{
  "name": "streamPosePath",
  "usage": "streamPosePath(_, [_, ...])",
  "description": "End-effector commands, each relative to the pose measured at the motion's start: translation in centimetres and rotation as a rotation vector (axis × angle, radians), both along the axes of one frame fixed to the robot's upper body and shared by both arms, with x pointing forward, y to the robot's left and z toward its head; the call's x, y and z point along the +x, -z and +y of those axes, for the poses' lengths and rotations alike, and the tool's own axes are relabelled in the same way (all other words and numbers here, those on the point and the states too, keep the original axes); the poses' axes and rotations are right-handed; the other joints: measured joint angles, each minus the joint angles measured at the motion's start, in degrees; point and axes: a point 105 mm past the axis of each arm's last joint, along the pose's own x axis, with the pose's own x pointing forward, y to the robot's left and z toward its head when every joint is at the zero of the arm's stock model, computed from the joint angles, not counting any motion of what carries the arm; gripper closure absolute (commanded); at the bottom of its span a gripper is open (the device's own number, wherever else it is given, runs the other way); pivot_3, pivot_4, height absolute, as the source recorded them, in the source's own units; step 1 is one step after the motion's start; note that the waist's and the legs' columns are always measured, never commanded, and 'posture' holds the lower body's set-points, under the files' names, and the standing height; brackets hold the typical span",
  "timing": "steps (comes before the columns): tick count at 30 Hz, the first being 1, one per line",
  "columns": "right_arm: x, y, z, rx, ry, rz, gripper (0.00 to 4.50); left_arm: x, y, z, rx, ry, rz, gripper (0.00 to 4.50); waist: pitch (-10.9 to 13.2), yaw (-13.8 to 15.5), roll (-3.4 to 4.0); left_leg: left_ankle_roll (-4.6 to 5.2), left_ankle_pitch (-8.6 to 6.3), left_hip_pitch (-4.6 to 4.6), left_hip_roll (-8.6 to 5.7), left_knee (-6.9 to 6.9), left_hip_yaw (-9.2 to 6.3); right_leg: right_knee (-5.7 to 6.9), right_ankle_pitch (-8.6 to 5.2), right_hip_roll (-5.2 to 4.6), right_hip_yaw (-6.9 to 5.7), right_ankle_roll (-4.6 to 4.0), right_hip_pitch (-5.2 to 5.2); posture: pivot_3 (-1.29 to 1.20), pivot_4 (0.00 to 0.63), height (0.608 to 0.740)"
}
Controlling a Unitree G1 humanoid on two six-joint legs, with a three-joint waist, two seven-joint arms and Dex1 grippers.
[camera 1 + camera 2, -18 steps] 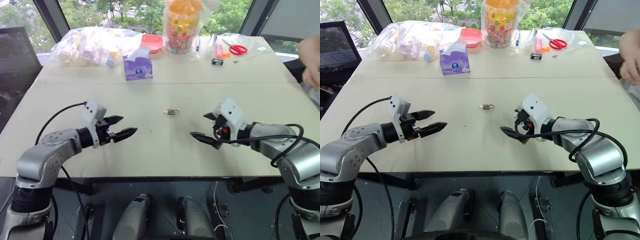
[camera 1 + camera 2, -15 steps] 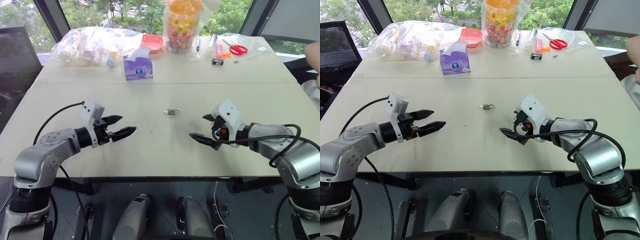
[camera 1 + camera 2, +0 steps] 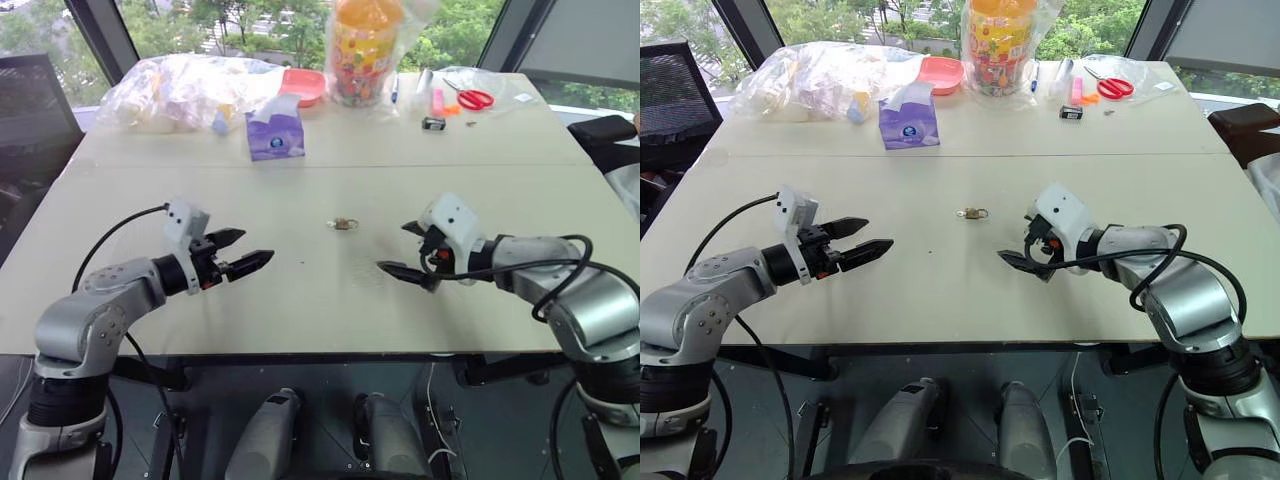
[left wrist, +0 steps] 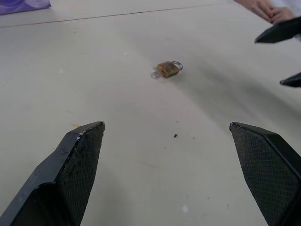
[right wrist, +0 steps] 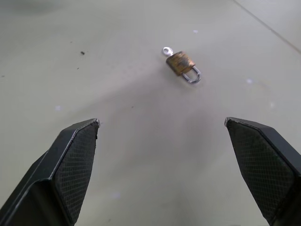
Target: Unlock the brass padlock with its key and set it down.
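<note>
Brass padlock, head view: you see the brass padlock (image 3: 344,224) lying flat mid-table (image 3: 320,300), between both grippers.
Left wrist: your left gripper (image 4: 178,141) spread wide, empty.
Right wrist: your right gripper (image 5: 162,136) wide, nothing held.

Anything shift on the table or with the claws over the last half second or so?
The person's hand at the table's far right edge has pulled back almost out of sight. The right claw edged slightly toward the brass padlock, jaws open. The left claw hangs open where it was. The padlock lies untouched on the table between them, a small silvery key at its base; nothing was grasped or released.
</note>
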Motion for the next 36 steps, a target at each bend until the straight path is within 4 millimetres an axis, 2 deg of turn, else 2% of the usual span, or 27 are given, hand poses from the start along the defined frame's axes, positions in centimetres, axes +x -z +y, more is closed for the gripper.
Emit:
streamPosePath(1, [1.4,-0.4,1.3,-0.113,-0.081,-0.045,0.00,0.2,0.2,0.2,0.159,0.080,-0.020,0.07,0.0,-0.1,0.01,0.00,0.00,0.00,0.01,0.00,0.04,0.00,0.02,0.01,0.00,-0.03,-0.02,0.00,0.150,0.740])
streamPosePath(4, [3.7,-0.5,2.1,-0.236,-0.136,-0.086,0.00,0.5,-1.1,0.3,0.147,0.154,-0.025,0.07,0.0,-0.3,0.02,-0.01,0.00,-0.01,0.03,0.00,0.11,0.00,0.04,0.05,-0.02,-0.09,-0.08,0.00,0.150,0.740])
streamPosePath(5, [4.2,-0.9,2.6,-0.215,-0.153,-0.080,0.00,0.7,-1.6,0.3,0.137,0.163,-0.029,0.07,0.0,-0.2,0.00,-0.01,0.00,-0.05,0.03,-0.01,0.12,-0.01,0.05,0.05,-0.01,-0.10,-0.11,0.00,0.150,0.740])
streamPosePath(8, [7.3,0.1,4.9,-0.163,-0.205,-0.013,0.00,0.5,-3.0,0.7,0.163,0.226,-0.056,0.07,0.0,-0.7,-0.03,0.03,0.02,-0.03,0.02,-0.04,0.13,-0.06,0.11,0.08,0.00,0.00,-0.09,0.00,0.150,0.740])
streamPosePath(13, [9.9,0.5,7.5,-0.071,-0.235,0.055,0.00,1.4,-3.0,1.2,0.139,0.164,-0.078,0.07,0.0,-1.5,-0.02,0.01,0.17,-0.02,-0.02,-0.12,0.11,0.01,0.20,0.22,0.02,0.15,-0.11,0.00,0.150,0.740])
streamPosePath(19, [11.1,2.3,8.0,-0.085,-0.215,0.116,0.00,0.3,-2.0,0.5,0.104,0.142,-0.067,0.07,0.0,-1.7,-0.04,-0.20,0.28,-0.02,-0.01,-0.26,0.11,0.12,0.21,0.29,0.19,0.14,-0.26,0.00,0.150,0.740])
streamPosePath(22, [11.1,3.8,7.4,-0.130,-0.212,0.159,0.00,0.0,-1.6,0.5,0.095,0.114,-0.066,0.07,0.0,-1.7,-0.03,-0.21,0.28,0.02,-0.01,-0.39,0.12,0.16,0.21,0.34,0.33,0.12,-0.33,0.00,0.150,0.740])
streamPosePath(27, [11.0,4.5,7.2,-0.140,-0.223,0.178,0.00,-0.3,-1.6,0.6,0.094,0.096,-0.067,0.07,0.0,-1.7,-0.02,-0.27,0.31,0.21,0.06,-0.51,0.14,0.22,0.24,0.46,0.46,0.05,-0.31,0.00,0.150,0.740])
streamPosePath(30, [11.0,4.8,7.4,-0.154,-0.223,0.172,0.85,-0.1,-1.7,0.6,0.097,0.089,-0.069,0.00,0.0,-1.8,-0.02,-0.29,0.32,0.35,0.06,-0.57,0.18,0.23,0.25,0.48,0.52,0.04,-0.21,0.00,0.150,0.740])
streamPosePath(33, [10.9,4.9,7.9,-0.153,-0.236,0.167,2.34,0.2,-1.8,0.4,0.096,0.093,-0.073,0.00,0.0,-1.8,-0.03,-0.35,0.29,0.84,0.06,-0.84,0.35,0.21,0.24,0.50,0.71,0.04,0.07,0.00,0.150,0.740])
streamPosePath(34, [10.8,4.9,8.2,-0.158,-0.249,0.158,2.96,0.3,-1.8,0.2,0.096,0.097,-0.076,0.00,0.0,-1.8,-0.03,-0.41,0.26,0.97,0.07,-0.89,0.35,0.21,0.24,0.51,0.74,0.03,0.16,0.00,0.150,0.740])
streamPosePath(36, [10.8,4.8,8.5,-0.168,-0.263,0.147,3.83,0.6,-1.8,0.0,0.095,0.101,-0.078,0.00,0.0,-1.8,-0.03,-0.46,0.29,0.98,0.12,-0.89,0.35,0.21,0.25,0.58,0.76,-0.01,0.14,0.00,0.150,0.740])
